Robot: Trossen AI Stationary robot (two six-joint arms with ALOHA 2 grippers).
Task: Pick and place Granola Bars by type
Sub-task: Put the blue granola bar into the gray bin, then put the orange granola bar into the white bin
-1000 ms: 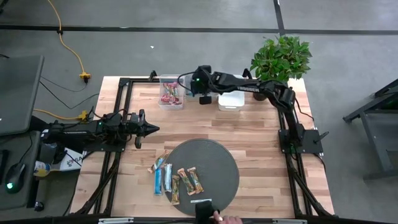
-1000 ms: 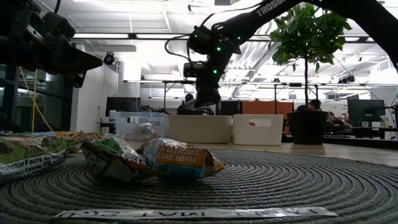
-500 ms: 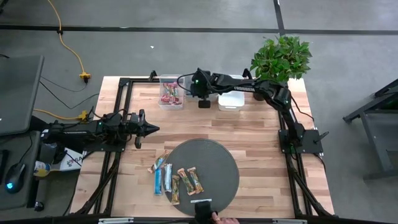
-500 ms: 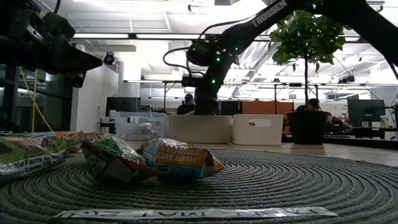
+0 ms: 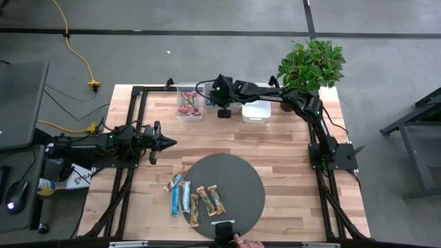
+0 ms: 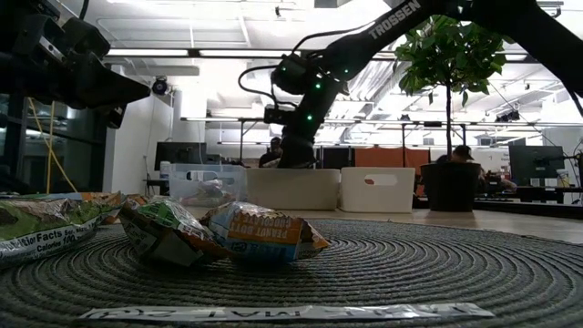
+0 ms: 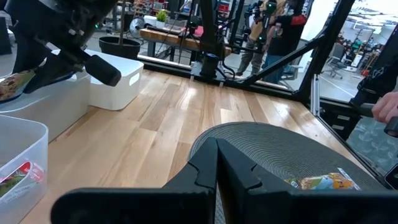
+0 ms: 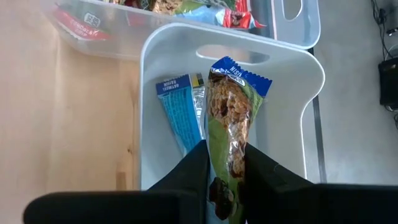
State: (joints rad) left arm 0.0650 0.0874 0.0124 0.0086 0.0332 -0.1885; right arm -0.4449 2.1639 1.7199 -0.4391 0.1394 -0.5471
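Green foil bar (image 8: pixel 231 118) between right gripper (image 8: pixel 224 163) fingers

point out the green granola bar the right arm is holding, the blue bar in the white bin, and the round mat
green granola bar (image 8: pixel 231 115), right wrist view, wrapper middle.
blue bar (image 8: pixel 181 112), right wrist view, wrapper middle.
round mat (image 5: pixel 241 180), high view, bare woven surface.

Overhead and table-level views share the round mat (image 5: pixel 234 182) — wrist cameras close in.

I see a round mat (image 5: pixel 238 180) near me, a plant (image 5: pixel 311 63) at the far corner, a clear bin (image 5: pixel 180 91) beside white bins (image 5: pixel 258 112)
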